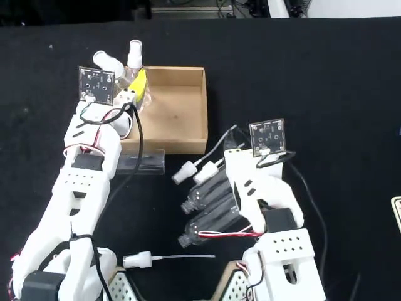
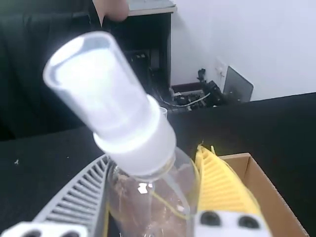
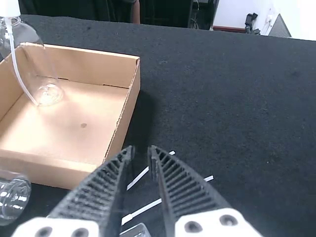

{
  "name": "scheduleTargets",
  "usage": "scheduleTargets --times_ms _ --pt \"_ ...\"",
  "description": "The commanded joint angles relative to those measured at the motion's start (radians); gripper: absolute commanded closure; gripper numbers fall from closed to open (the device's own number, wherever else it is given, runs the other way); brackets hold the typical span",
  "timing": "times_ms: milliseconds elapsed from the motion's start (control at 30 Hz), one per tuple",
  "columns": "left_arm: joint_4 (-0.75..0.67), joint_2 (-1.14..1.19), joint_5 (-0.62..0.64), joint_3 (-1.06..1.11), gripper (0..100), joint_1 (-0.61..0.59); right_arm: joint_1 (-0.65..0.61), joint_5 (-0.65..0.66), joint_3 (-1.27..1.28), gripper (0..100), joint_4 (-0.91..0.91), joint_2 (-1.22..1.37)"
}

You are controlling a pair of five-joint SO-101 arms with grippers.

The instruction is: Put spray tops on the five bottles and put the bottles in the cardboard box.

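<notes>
My left gripper is shut on a clear bottle with a white spray top, held over the far left corner of the cardboard box. A second white spray top rises right beside it. One bottle stands in that corner of the box. My right gripper hangs near the box's right side, open by a narrow gap with nothing in it. Two bare bottles lie under the right arm, with two loose spray tops beside them.
Another clear bottle lies along the box's near wall, its end showing in the right wrist view. A loose spray top with a long tube lies between the two arm bases. White tubes lie under the right fingers.
</notes>
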Motion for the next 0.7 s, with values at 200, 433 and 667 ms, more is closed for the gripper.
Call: scheduleTargets --times_ms 200,433,667 --pt "-0.172 0.178 0.011 -0.033 97 0.015 0.003 -0.002 -0.005 96.6 -0.031 -0.030" --pt "-0.282 0.288 0.011 -0.027 97 0.015 0.003 -0.002 -0.005 96.6 -0.031 -0.030" --pt "-0.290 0.351 0.006 -0.047 97 0.013 0.003 -0.002 -0.007 96.6 -0.032 -0.030"
